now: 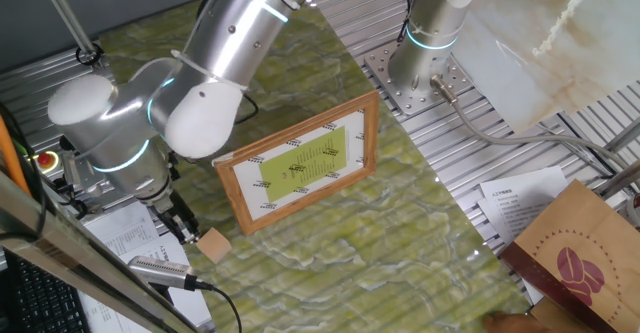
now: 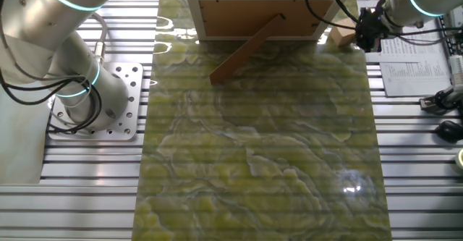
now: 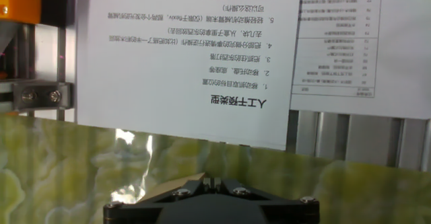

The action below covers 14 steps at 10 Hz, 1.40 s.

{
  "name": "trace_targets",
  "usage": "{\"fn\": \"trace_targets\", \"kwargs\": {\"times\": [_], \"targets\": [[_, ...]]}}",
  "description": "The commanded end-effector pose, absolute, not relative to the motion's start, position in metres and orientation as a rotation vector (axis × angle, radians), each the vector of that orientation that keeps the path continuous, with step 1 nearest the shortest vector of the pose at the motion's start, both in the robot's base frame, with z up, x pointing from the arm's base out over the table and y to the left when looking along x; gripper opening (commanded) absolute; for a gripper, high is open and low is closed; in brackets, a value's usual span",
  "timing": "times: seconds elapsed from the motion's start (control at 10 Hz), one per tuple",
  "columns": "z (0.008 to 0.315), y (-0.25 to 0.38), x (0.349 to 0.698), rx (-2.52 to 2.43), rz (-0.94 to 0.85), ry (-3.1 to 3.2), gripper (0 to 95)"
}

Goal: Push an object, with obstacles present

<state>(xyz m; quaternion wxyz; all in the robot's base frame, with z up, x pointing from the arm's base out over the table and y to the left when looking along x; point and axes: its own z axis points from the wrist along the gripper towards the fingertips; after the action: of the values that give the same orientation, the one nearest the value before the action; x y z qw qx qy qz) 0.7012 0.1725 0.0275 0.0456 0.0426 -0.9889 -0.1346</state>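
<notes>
The small light-brown wooden cube lies on the green marbled mat near its left edge. It also shows in the other fixed view. In the hand view only a tan sliver of it shows left of the fingertips. My gripper is just left of the cube, low over the mat, close to it or touching it. Its fingers are shut together with nothing between them. The wood-bordered picture frame stands propped on its back leg, just beyond the cube.
Printed paper sheets lie beside the mat's edge ahead of the gripper. A brown coffee-bean paper bag is at the lower right. A grey cabled tool lies near the cube. The arm's base stands on the slotted metal table.
</notes>
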Motion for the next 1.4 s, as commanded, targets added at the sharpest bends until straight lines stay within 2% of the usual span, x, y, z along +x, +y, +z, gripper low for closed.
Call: {"fn": "trace_targets", "kwargs": {"times": [0.1, 0.7, 1.1, 1.4], "targets": [[0.027, 0.171, 0.701, 0.172, -0.362, -3.046, 0.0], [0.025, 0.181, 0.698, 0.248, -0.359, -3.054, 0.0], [0.024, 0.227, 0.678, 0.221, -0.321, -3.051, 0.0], [0.02, 0.238, 0.666, 0.183, -0.309, -3.038, 0.0]]}}
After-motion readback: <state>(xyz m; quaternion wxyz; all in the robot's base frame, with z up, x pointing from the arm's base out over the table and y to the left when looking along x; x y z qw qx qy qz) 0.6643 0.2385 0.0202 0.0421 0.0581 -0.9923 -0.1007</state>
